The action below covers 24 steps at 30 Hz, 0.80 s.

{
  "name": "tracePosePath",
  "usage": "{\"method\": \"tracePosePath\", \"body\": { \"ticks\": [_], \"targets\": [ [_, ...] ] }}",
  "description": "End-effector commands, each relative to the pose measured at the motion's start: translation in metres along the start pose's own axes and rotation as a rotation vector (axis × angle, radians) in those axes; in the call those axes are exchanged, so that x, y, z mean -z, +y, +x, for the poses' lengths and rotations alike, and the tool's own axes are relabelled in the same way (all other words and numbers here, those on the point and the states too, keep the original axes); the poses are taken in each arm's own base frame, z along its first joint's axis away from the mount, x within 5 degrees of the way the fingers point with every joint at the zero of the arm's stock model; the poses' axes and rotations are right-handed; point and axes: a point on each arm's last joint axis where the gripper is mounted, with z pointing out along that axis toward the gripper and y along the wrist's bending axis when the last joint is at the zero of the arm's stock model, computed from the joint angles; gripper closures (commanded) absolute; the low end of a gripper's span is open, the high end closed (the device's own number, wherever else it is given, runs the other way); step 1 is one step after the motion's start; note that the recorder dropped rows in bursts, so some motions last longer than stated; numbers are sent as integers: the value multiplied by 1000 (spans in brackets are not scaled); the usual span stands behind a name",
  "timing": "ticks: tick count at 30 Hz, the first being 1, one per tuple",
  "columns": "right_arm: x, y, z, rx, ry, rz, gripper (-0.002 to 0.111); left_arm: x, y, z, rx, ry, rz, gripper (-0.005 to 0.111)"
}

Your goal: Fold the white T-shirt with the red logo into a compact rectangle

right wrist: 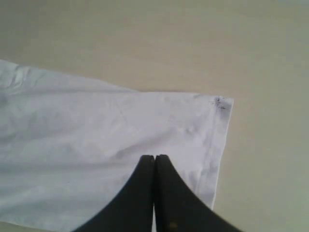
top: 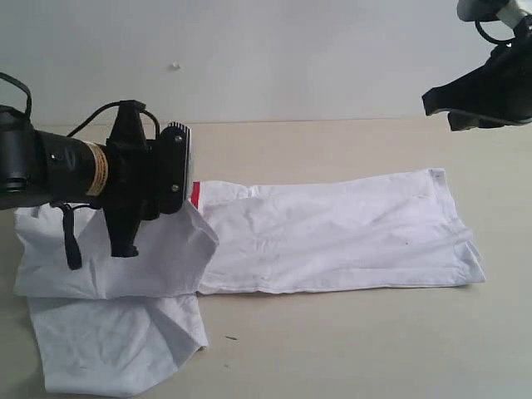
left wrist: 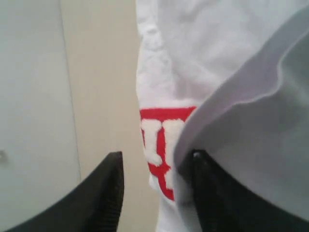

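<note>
Left pincer parted, right pincer clenched empty; white T-shirt folded into long strip, red logo peeking.

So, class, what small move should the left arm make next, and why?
Probably ease the left gripper up and away from the white T-shirt: its jaws stand apart and a fold of cloth only drapes over one finger, so the flap looks released.

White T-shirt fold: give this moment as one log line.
white T-shirt partly folded | red logo mostly covered | left gripper open over fold | right gripper shut, empty
</note>
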Motion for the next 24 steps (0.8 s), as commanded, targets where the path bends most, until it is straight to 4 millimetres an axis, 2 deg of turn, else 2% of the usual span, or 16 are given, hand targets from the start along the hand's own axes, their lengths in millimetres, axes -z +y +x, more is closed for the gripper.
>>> {"method": "tracePosePath", "body": {
  "ticks": [1,7,12,16,19,20,24],
  "targets": [
    [3,-2,-1,1,-18,4,108,-10,12,0,15,-78,-45,61],
    [3,-2,-1,1,-24,5,108,-35,12,25,111,-17,-12,61],
    [3,-2,-1,1,-22,5,108,-25,16,32,264,68,-15,65],
    [3,-2,-1,1,-24,6,108,-11,17,38,424,181,8,78],
    [3,-2,-1,1,-24,6,108,-4,14,40,576,254,55,103],
    [3,-2,-1,1,-22,5,108,-3,12,40,595,264,73,106],
    [3,-1,1,1,-1,1,108,0,-6,33,552,252,290,107]
  ]
}}
